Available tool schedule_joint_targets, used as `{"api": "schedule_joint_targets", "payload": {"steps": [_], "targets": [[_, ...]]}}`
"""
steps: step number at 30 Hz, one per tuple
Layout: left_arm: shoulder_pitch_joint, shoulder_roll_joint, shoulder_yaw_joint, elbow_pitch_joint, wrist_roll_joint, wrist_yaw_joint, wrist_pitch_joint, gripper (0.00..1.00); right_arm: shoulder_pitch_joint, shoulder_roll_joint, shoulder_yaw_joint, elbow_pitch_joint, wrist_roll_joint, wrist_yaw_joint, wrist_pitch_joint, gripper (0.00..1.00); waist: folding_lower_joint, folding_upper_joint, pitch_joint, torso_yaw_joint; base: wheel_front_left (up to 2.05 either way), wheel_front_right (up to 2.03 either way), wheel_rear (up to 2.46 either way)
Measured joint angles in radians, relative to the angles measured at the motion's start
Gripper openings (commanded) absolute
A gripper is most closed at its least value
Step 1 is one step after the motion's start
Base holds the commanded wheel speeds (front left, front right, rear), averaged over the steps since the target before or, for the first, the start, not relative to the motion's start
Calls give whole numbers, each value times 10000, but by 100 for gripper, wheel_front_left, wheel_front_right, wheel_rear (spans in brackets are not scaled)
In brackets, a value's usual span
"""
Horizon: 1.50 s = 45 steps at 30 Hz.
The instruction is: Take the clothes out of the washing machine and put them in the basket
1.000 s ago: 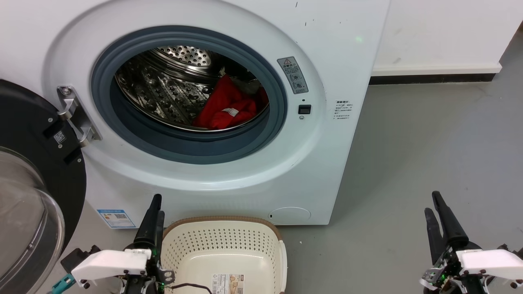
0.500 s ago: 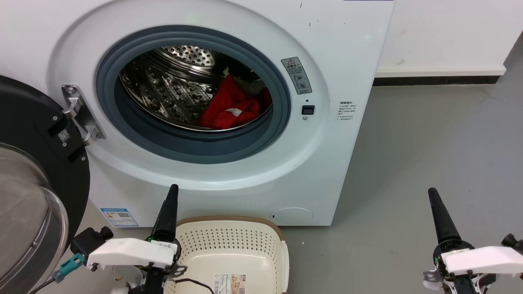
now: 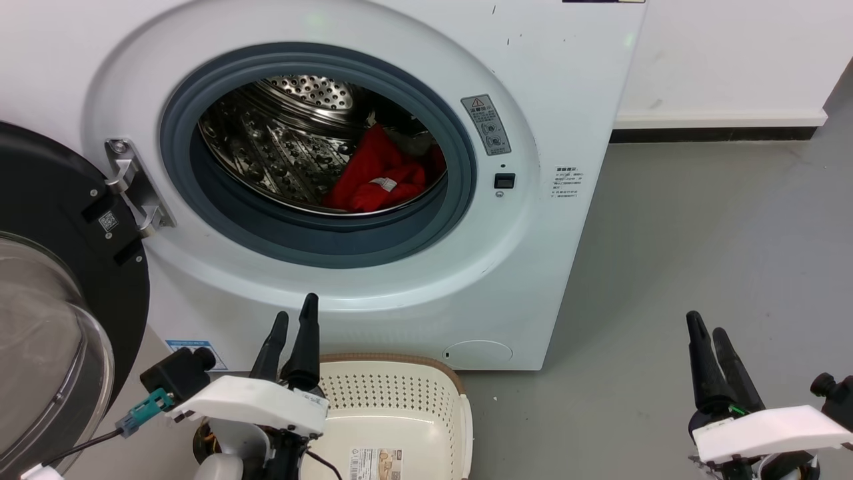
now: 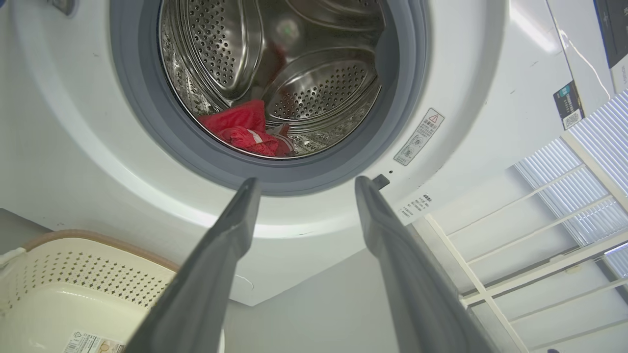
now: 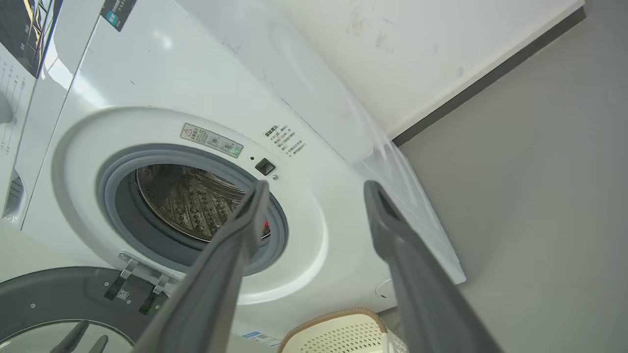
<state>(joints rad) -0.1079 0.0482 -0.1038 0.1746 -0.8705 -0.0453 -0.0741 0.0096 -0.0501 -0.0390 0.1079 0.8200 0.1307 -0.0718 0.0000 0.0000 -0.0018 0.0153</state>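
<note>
Left wrist view: left fingers [image 4: 211,284] spread, empty; red clothes [image 4: 240,130] lay beyond the fingertips, inside the washing-machine drum [image 4: 319,83]. Reach step; next probably needed forward entry.

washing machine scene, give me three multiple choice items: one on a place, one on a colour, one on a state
1. Where does the basket stand?
A) on the floor before the washing machine
B) on top of it
C) against the far wall

2. What colour are the clothes?
A) blue
B) red
C) green

3. How is the left gripper?
A) open
B) shut on clothes
C) shut on the basket rim

Answers:
1 A, its rim shows just below the machine's front.
2 B, red fabric lies in the drum.
3 A, its fingers stand apart, holding nothing.
</note>
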Motion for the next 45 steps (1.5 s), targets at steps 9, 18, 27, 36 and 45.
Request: {"api": "schedule_joint_targets", "payload": {"steps": [9,18,27,36,45], "targets": [[-49,23,-324,6,1607,134,-278,100,123,-2,12,-146,-1471,0,-65,100,0,0,-21,22,0,0,0],[-215,119,-819,121,2995,307,-531,100,167,-2,-144,-370,-2941,0,-219,100,0,0,-31,57,0,0,0],[-397,140,-1266,217,4094,548,-788,100,318,-2,-190,-581,-4121,0,-334,100,0,0,-52,90,0,0,0],[-427,186,-1561,268,4978,874,-980,100,378,-2,-196,-807,-5089,0,-420,100,0,0,-72,132,0,0,0],[-446,307,-1659,205,5687,1162,-1202,100,517,-2,-132,-1037,-5965,2,-468,100,0,0,-86,183,0,0,0]]}}
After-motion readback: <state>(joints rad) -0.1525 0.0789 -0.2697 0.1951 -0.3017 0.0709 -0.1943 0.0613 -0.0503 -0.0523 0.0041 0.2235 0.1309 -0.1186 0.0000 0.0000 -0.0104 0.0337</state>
